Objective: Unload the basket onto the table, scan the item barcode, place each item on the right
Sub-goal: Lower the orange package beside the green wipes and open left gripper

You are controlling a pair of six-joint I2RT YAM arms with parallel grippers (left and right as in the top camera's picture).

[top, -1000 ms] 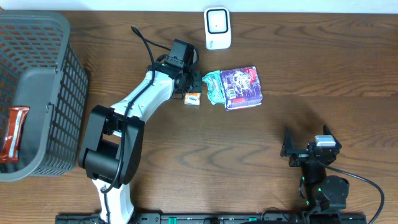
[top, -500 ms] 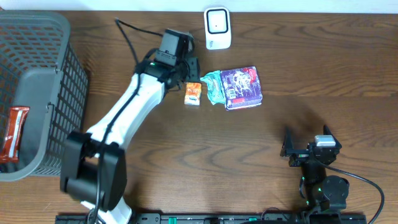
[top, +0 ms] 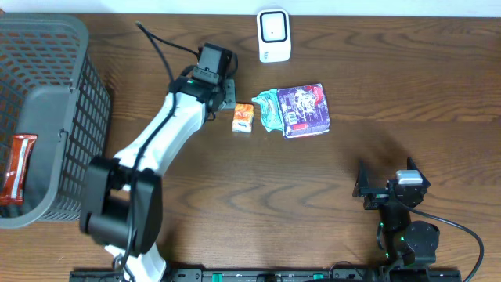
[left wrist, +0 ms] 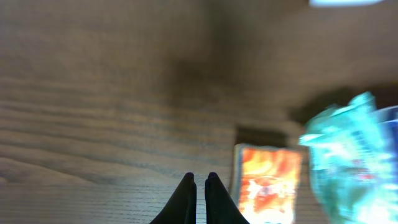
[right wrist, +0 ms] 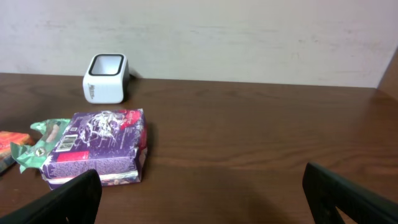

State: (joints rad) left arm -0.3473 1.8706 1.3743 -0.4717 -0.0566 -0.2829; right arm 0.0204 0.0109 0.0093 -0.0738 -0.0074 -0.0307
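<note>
Left gripper: jaws closed, empty, just left of small orange packet. Packet flat on table, beside purple snack bag, nearer than white barcode scanner. Right gripper: jaws wide, empty, near right.

Basket at left, bar inside, scanner at rear, small packet left of pouch
</note>
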